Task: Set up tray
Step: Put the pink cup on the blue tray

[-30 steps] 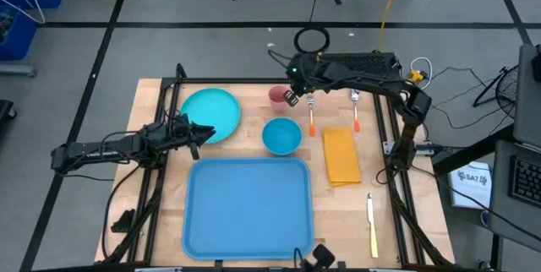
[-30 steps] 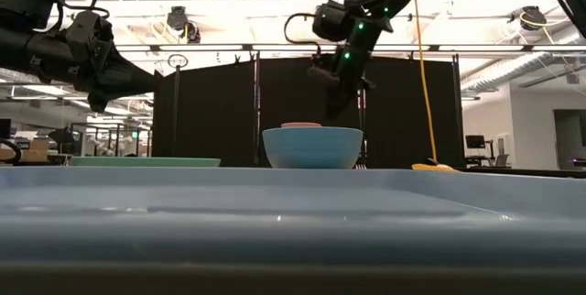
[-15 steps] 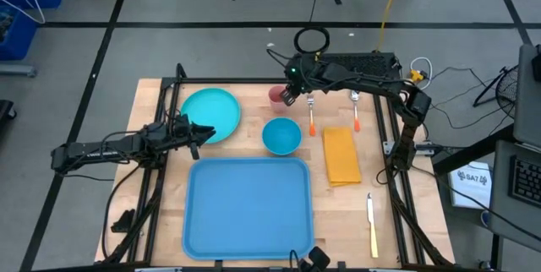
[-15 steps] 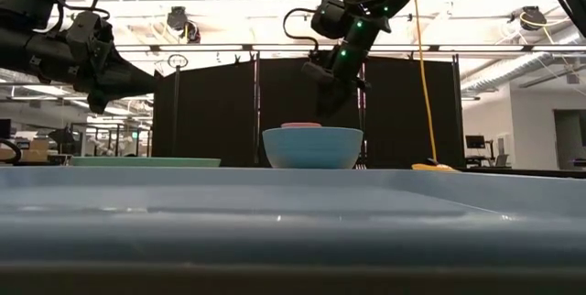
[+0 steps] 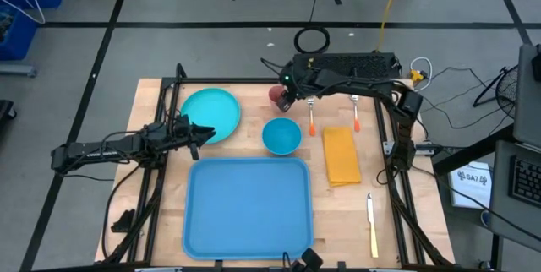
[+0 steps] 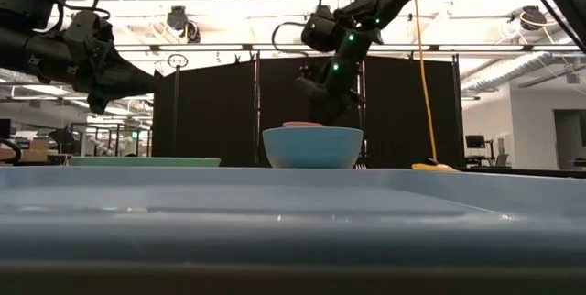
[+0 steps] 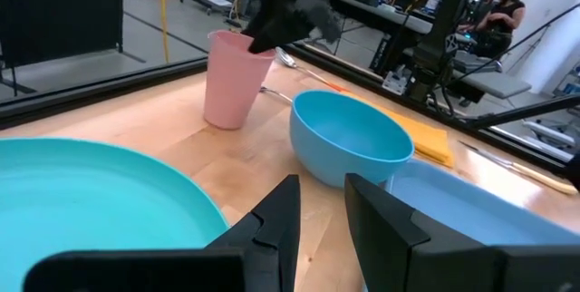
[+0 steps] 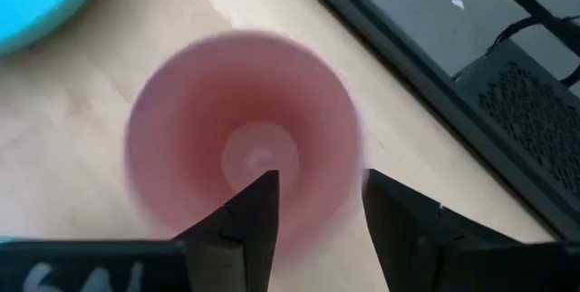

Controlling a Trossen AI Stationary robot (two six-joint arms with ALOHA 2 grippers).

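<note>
We judge the step as fetching the pink cup (image 8: 245,147): our right gripper (image 8: 317,215) hangs directly above it, fingers parted astride its rim, gripping nothing. Next: descend, close, carry it to the tray (image 5: 248,206), empty at the tabletop's near edge. Our left gripper (image 7: 319,210) waits, slightly open, beside the teal plate (image 5: 210,111).

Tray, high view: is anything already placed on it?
No. The tray shows only bare blue surface; the plate, bowl and napkin lie beside it on the table.
</note>
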